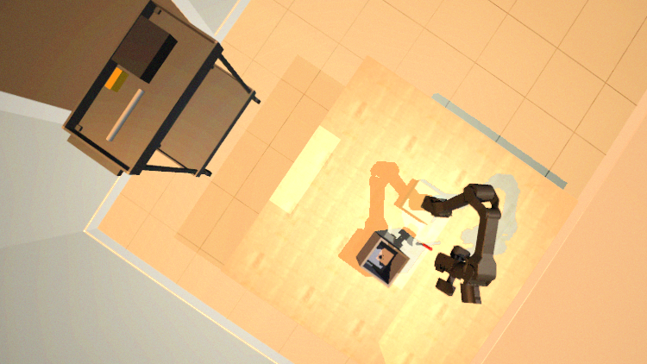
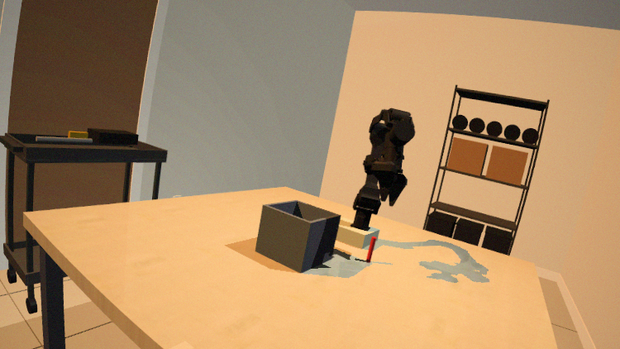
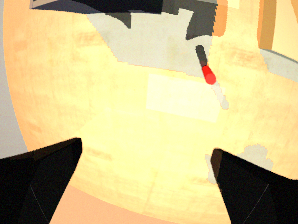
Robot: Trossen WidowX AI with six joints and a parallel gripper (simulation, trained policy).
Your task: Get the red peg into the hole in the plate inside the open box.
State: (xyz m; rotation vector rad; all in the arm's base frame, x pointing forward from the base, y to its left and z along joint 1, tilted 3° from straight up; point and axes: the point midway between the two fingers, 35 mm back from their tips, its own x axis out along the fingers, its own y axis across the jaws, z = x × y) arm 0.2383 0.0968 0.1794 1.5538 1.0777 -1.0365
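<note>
From here, the claw hung wide open above the table, gripping nothing. The red peg stood upright on the tabletop, near the open box, outside it.

Red peg; grey box (inside, perhaps bluish); yellow-tan, faintly grained tabletop.

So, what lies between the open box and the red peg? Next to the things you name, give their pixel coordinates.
Only patches of shadow and light on the table, no object between the open box point(image 1: 367, 252) point(image 2: 281, 236) point(image 3: 125, 6) and red peg point(image 1: 426, 247) point(image 2: 371, 249) point(image 3: 209, 74); the top view shows it.
</note>
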